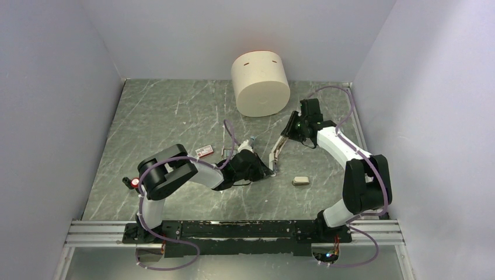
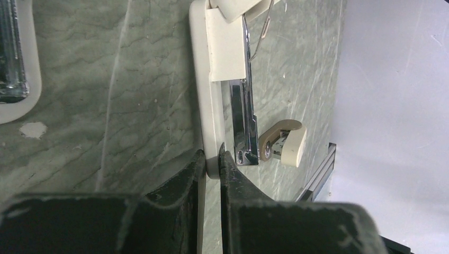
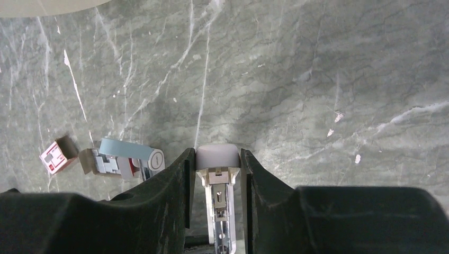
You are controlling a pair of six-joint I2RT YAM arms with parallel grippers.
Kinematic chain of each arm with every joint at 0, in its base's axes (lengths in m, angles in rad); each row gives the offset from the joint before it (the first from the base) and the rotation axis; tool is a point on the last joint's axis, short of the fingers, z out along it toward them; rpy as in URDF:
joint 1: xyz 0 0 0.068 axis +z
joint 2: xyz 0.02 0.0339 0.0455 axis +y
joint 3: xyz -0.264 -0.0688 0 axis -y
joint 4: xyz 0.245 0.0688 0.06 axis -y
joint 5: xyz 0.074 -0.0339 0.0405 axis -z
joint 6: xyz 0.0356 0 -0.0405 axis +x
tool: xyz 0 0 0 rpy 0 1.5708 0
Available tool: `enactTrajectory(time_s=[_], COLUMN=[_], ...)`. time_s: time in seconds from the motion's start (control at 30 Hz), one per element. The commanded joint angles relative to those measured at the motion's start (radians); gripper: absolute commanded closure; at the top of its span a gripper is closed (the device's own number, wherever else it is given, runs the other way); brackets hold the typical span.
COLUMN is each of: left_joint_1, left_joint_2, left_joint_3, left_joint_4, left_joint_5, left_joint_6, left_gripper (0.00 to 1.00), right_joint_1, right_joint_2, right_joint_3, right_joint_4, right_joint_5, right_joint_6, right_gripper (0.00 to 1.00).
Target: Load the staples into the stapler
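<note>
1. The staples box (image 1: pixel 204 151) lay on the tabletop (image 1: pixel 175 111), just left of the left gripper (image 2: pixel 212 159) and apart from the stapler (image 1: pixel 275 153).
2. The left jaws were nearly closed, pinching the stapler's base edge. Good: pin it flat.
3. The right gripper (image 3: pixel 217 164) had its jaws clamped on the raised cover end (rail (image 2: pixel 244 116) exposed, no strip seen). Hold it wide and steady.

Big cream cylinder (image 1: pixel 261 84): beyond right claw (image 3: pixel 217 156), well apart. Pale blue piece (image 3: pixel 129 153): near, left of right claw. Short beige-grey piece (image 2: pixel 288 143): just right of left claw (image 2: pixel 212 159). Red-capped black knob (image 1: pixel 131 182): far left of left claw. Grey marbled table (image 1: pixel 175 111) under all.
</note>
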Motion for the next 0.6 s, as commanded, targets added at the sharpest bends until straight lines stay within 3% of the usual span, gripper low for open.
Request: enactTrajectory(time_s=[0.0, 0.57], left_joint_1=[-0.016, -0.003], left_joint_2=[0.011, -0.029], left_joint_3=[-0.007, -0.043], left_joint_4=[-0.046, -0.107], left_joint_5=[0.051, 0.007], left_joint_6=[0.005, -0.050], left_gripper=[0.85, 0.72], right_joint_1=[0.006, 0.027], right_joint_2=[0.048, -0.065], right_joint_3=[-0.008, -0.005], right_joint_4=[-0.034, -0.122], right_joint_5=[-0.021, -0.034], right_joint_6=[-0.029, -0.053], right_gripper=[0.69, 0.65])
